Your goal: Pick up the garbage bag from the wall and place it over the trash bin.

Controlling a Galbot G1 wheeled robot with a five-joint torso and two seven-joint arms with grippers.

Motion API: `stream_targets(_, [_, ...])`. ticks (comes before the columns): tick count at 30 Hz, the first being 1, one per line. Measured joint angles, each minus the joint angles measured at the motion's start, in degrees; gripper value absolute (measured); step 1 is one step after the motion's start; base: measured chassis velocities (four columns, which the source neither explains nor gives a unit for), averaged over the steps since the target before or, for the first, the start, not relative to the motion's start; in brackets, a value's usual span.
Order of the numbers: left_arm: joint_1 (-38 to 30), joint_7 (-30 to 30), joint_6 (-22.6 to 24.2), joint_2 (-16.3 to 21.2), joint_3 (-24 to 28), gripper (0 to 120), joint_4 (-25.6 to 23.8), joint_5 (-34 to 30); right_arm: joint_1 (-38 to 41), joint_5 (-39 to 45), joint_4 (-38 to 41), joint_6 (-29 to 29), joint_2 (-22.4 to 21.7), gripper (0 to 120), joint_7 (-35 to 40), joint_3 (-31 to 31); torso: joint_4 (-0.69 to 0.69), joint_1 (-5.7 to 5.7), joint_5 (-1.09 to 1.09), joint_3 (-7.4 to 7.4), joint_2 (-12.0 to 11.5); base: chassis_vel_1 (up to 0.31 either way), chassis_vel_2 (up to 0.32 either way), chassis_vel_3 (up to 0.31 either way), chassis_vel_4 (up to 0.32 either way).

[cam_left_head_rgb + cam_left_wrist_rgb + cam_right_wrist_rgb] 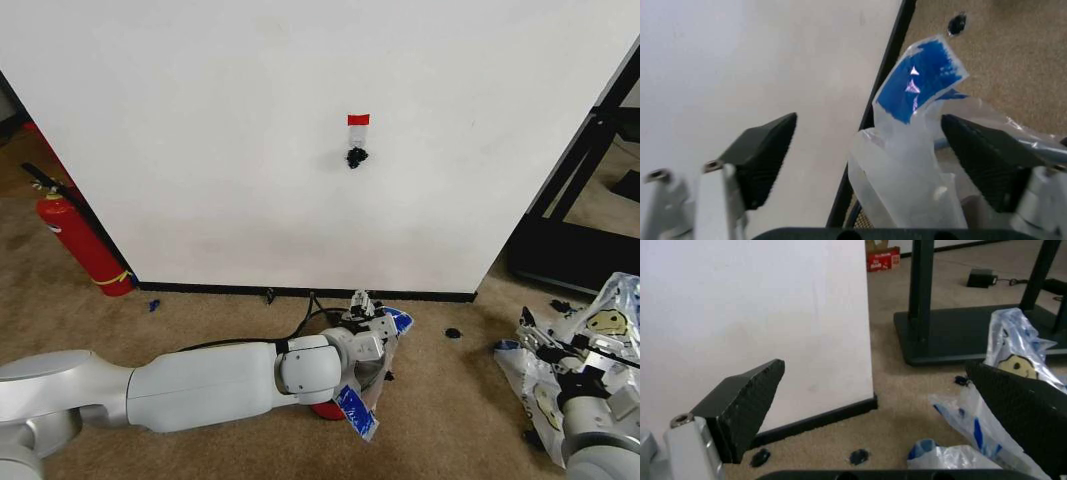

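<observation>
The garbage bag (372, 392), thin clear plastic with blue patches, hangs over the trash bin (323, 409), whose red base peeks out under my left arm, just in front of the wall (250, 130). My left gripper (372, 314) is low over the bin and open. In the left wrist view a raised flap of the garbage bag (917, 85) stands loose between the spread fingers (763, 150) of the left gripper (869, 121), and a bit of bin mesh (862, 220) shows below. On the wall are a red tape tag (358, 119) and a black clump below it. My right gripper (548, 346) (875, 365) hovers open at the lower right.
A heap of similar smiley bags (603, 330) (1013, 365) lies on the carpet beside my right gripper. A red fire extinguisher (85, 245) stands at the wall's left end. A black stand base (960, 335) sits right of the wall. Small dark scraps dot the carpet.
</observation>
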Motion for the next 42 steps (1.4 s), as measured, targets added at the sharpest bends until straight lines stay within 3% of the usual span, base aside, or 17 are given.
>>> stream_targets(12, [-1.81, -0.3, 0.33, -2.56, 3.99, 35, 2.74, 0.02, 0.48, 0.94, 0.15, 0.01, -0.39, 100, -0.08, -0.03, -0.01, 0.0, 0.0, -0.01, 0.0, 0.0, 0.0, 0.0, 0.0])
stream_targets(23, [-3.49, 0.47, 1.71, -3.53, 7.22, 32, 4.18, -0.16, 0.78, 1.47, 0.28, -0.15, -0.16, 100, -0.06, -0.57, 0.0, 0.0, 0.0, -0.01, 0.0, 0.0, 0.0, 0.0, 0.0])
stream_targets(33, [-4.17, -1.31, 1.9, -6.3, 6.37, 32, 6.66, -1.27, 0.25, 1.86, 0.67, -0.14, 0.32, 100, 0.05, -0.37, -0.01, 0.0, 0.0, 0.0, 0.0, 0.0, 0.0, 0.0, 0.0])
stream_targets(37, [-4.06, -2.29, 1.71, -6.59, 5.91, 23, 7.06, -2.38, 0.11, 1.71, 0.63, -0.2, 0.47, 100, 0.04, -1.48, -0.01, 0.0, 0.0, -0.01, 0.0, 0.0, 0.0, 0.0, 0.0])
stream_targets(42, [-3.67, -2.71, 1.48, -6.55, 5.29, 1, 7.5, -3.03, -0.4, 0.74, 0.28, -0.73, -0.2, 100, -0.22, -5.52, -0.01, 0.0, 0.0, 0.0, 0.0, 0.0, 0.0, 0.0, 0.0])
